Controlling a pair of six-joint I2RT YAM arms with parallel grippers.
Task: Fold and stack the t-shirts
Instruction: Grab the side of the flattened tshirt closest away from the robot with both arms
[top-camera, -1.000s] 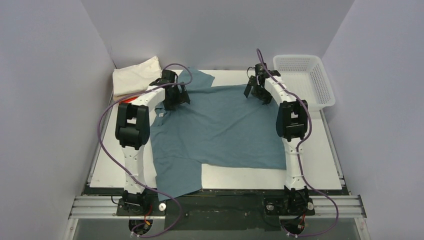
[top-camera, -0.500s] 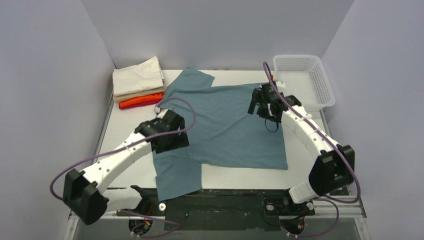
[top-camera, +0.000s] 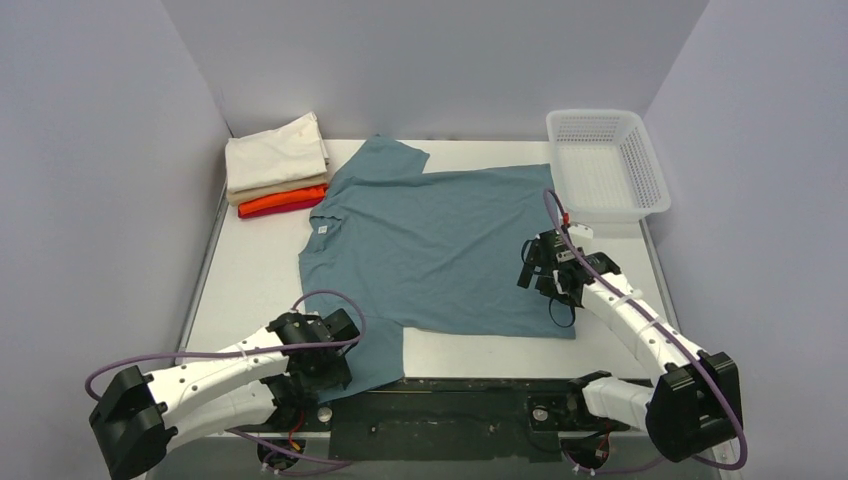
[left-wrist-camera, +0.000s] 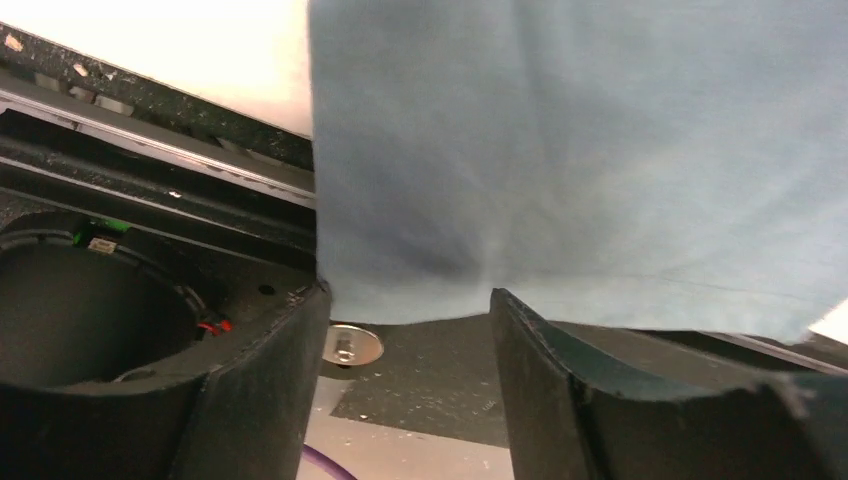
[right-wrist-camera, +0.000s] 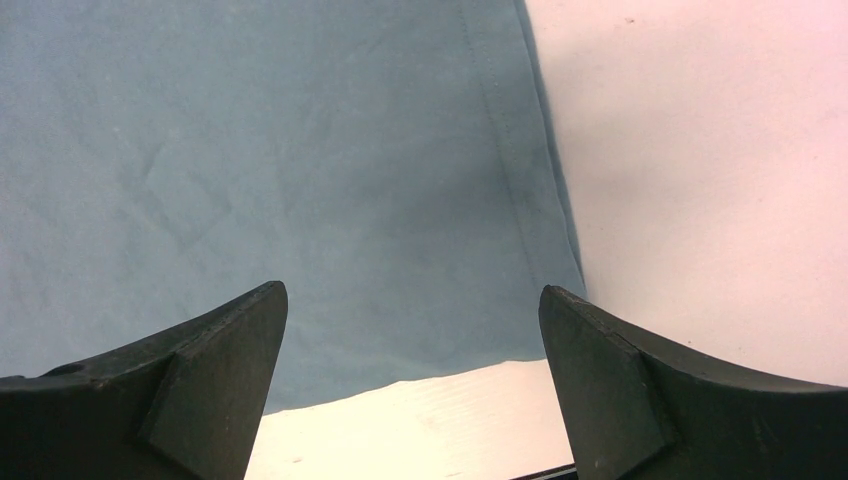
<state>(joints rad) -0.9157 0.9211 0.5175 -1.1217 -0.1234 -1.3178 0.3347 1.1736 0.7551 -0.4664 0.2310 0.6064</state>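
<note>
While folded cream, tan, orange and red cloth t-shirts (top-camera: 275, 160) sit stacked far left, the left gripper (left-wrist-camera: 410, 300), fingers parted, meets the near sleeve hem of the large dusty teal-blue cloth t-shirt (top-camera: 440, 240) spread on the white table (top-camera: 250, 280); the right gripper (right-wrist-camera: 413, 290) gapes wide over its near right corner; the white plastic mesh basket (top-camera: 660, 190) stands far right.

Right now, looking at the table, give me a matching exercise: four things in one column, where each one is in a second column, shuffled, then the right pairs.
Things:
1. teal t-shirt
2. folded stack
3. white basket
4. right gripper

Places:
A. far right corner
B. over the spread shirt's near right corner, jaws open
C. far left corner
D. spread flat across the middle

Pairs: 1-D, 2-C, 3-A, 4-B
</note>
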